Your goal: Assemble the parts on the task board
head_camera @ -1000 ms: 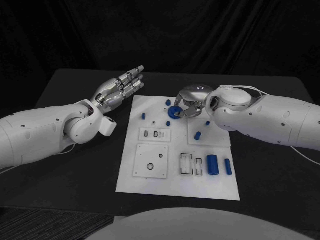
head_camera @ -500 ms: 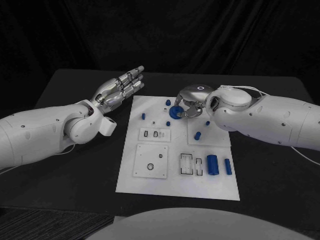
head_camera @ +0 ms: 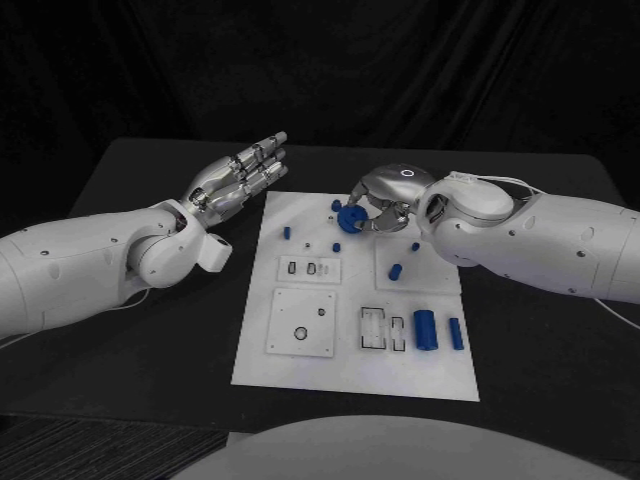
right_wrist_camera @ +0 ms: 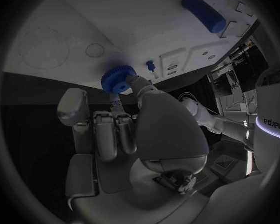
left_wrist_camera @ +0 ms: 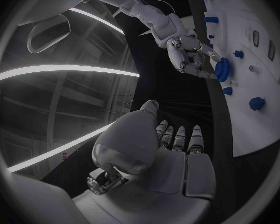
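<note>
Blue gear (head_camera: 350, 214) pinched in right hand (head_camera: 385, 200), held just above far end of board (head_camera: 356, 370), near small pegs (head_camera: 336, 246). Step in hand, prob.: carrying gear to its seat. Next calls for lining the bore over a peg & lowering straight; which peg, can't tell. Left hand (head_camera: 241, 180) off board's left edge, fingers straight, apart, holding nothing.

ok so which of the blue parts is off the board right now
The blue gear, held in the right hand above the task board's far end. The other blue parts sit on the board.
</note>
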Motion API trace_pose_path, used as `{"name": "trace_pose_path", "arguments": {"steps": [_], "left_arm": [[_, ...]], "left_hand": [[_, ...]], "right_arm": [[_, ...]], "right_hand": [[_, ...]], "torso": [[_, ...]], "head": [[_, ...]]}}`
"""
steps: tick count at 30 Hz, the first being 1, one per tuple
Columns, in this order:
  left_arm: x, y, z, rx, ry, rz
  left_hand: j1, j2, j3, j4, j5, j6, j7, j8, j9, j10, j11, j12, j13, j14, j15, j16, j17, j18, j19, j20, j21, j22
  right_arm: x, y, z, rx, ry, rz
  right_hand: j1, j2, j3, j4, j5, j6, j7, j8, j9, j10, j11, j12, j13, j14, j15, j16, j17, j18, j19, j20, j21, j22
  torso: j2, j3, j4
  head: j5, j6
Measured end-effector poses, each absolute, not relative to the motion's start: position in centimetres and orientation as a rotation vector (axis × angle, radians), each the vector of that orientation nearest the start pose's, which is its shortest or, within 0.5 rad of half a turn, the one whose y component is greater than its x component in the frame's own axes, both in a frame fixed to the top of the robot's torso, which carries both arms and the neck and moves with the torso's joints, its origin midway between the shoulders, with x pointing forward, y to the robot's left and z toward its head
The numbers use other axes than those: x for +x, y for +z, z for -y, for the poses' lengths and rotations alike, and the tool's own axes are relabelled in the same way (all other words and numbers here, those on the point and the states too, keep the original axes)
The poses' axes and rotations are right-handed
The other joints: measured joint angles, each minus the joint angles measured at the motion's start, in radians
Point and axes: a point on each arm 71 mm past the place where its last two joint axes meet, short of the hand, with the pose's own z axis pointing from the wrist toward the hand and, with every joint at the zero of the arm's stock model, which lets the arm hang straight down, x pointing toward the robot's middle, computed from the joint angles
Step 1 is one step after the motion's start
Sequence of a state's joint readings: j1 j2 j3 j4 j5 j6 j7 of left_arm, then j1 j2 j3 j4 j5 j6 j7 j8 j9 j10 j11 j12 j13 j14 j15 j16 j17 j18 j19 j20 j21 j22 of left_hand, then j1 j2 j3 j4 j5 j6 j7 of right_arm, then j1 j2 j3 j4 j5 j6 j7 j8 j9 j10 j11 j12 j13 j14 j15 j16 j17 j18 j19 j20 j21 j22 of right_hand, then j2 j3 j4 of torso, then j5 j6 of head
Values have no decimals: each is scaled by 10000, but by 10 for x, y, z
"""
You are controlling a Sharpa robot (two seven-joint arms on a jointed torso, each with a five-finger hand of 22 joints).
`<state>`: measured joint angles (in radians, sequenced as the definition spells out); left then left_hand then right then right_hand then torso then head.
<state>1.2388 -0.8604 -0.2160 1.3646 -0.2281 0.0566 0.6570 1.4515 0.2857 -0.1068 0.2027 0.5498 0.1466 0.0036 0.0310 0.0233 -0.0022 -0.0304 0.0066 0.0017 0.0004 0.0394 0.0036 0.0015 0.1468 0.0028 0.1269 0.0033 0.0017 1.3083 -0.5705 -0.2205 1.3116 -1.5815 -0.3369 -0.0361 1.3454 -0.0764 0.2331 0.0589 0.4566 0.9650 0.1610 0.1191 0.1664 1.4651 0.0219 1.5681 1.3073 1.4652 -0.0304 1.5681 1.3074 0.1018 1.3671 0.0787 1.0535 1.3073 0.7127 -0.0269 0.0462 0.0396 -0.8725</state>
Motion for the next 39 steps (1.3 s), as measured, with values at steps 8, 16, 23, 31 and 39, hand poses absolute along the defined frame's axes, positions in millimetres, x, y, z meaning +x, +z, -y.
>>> {"name": "trace_pose_path", "arguments": {"steps": [8,16,23,31,39], "left_arm": [[485,-210,-247,-6948,-17415,-15356],[486,-211,-245,-6932,-17440,-15369],[486,-211,-244,-6918,-17467,-15383],[486,-211,-244,-6920,-17466,-15389],[486,-211,-242,-6907,-17492,-15405]], "left_hand": [[0,0,0,0,0,0,0,0,0,0,0,0,-4,0,0,0,-6,0,0,0,0,0],[0,0,0,0,0,0,0,0,0,0,0,0,-8,0,0,0,-6,1,0,0,0,0],[0,0,-1,0,0,0,0,0,0,0,0,0,-7,0,0,0,-5,1,0,0,0,0],[0,0,-1,1,0,0,0,0,0,0,0,0,-6,0,0,0,-2,0,-1,0,0,-2],[0,0,60,-4,0,0,0,0,0,0,0,0,-5,0,-1,0,-1,0,-37,36,0,-8]], "right_arm": [[509,-197,104,-5117,6471,-15867],[515,-198,89,-5270,6458,-15871],[519,-199,81,-5387,6387,-15969],[522,-201,79,-5494,6278,-16172],[521,-203,78,-5601,6256,-16374]], "right_hand": [[-44,-44,-45,43,0,76,0,0,1,9,8,0,-1,0,1,0,0,0,0,0,40,8],[-48,-42,-48,43,-57,109,-3,-16,1,13,16,0,8,0,1,0,0,1,35,36,78,7],[-119,27,-41,103,-163,161,15,-138,2,15,86,0,7,0,2,0,0,1,35,36,35,6],[-197,-26,29,174,-248,189,-258,-462,8,15,158,0,5,-2,74,0,0,1,-25,96,-94,5],[-427,11,94,354,-508,-1060,-333,-529,461,15,158,0,5,-2,74,0,0,1,-254,144,-549,4]], "torso": [[25,17,12],[38,20,11],[38,21,12],[31,20,-12],[23,18,-21]], "head": [[22,0],[-10,0],[-7,0],[18,0],[-4,0]]}}
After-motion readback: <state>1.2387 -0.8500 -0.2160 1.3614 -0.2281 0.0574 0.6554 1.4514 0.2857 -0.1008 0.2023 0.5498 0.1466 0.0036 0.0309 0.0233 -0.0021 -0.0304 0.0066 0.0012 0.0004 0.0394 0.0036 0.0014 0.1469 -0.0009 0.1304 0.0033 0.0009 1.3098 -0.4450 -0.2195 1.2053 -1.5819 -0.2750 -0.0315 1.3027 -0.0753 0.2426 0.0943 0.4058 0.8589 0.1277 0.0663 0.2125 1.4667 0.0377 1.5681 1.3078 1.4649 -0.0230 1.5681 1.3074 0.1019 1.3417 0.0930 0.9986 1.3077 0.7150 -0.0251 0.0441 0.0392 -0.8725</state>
